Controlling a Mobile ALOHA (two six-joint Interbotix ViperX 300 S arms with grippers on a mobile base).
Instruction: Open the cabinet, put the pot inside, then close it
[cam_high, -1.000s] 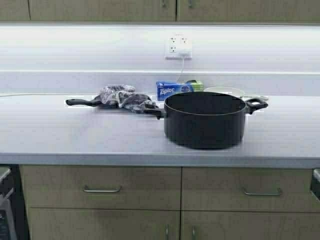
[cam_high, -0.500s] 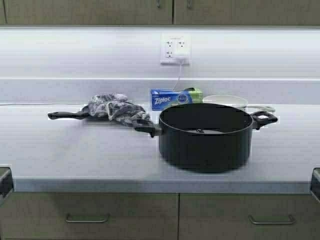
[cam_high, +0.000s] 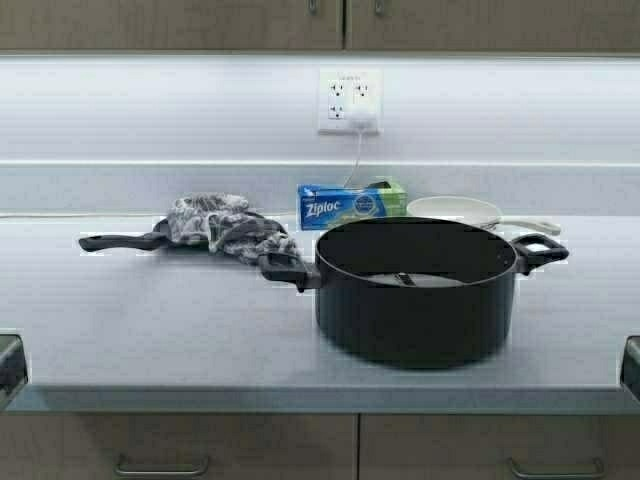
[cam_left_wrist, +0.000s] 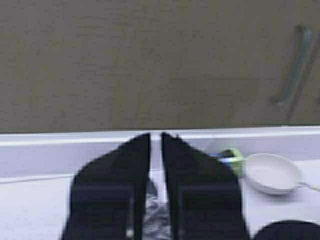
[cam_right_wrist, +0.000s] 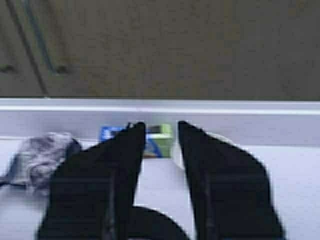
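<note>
Pot (cam_high: 415, 295) stands upright on the countertop (cam_high: 150, 320), near its front edge, lidless, one side handle pointing toward the grey cloth (cam_high: 220, 222). Behind the pot, against the backsplash: blue Ziploc box (cam_high: 340, 205) and cream-white frying pan (cam_high: 455, 210), the pan partly hidden by the pot's rim. Beside the pot, the cloth lies over a black long-handled pan (cam_high: 115, 241). Cabinet (cam_high: 345, 22) hangs above the pot, both doors flush and closed, handles at the lower edge. Left gripper (cam_left_wrist: 155, 142) is raised in front of the counter, facing the cabinet door, fingers almost together, nothing between them. Right gripper (cam_right_wrist: 161, 131) likewise raised, fingers slightly parted, released, holding nothing.
</note>
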